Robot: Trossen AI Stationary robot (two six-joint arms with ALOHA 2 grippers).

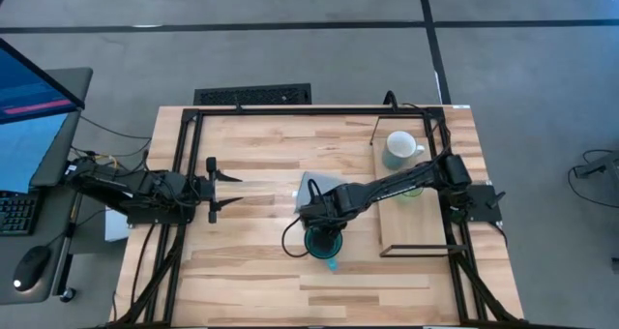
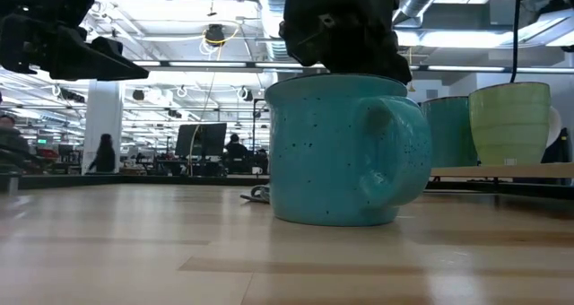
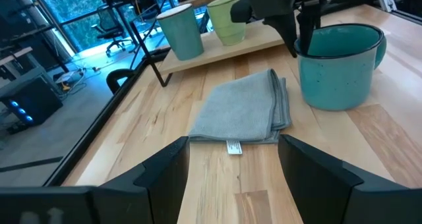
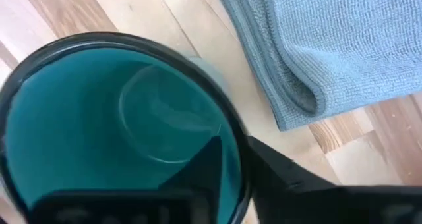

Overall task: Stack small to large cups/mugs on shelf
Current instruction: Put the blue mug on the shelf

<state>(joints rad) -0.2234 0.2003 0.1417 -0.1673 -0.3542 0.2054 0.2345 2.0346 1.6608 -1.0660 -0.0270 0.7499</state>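
With the right gripper (image 1: 322, 234) straddling the rim of the teal-blue mug (image 2: 345, 151) on the tabletop beside the folded cloth (image 3: 247, 109), one finger inside, confirm a firm pinch on the wall before lifting straight up toward the shelf (image 1: 416, 223), while the left gripper (image 1: 224, 190) waits open

Two mugs (image 1: 399, 149) on the shelf (image 1: 414, 223); third mug (image 1: 323, 240) beside cloth (image 1: 311, 187).
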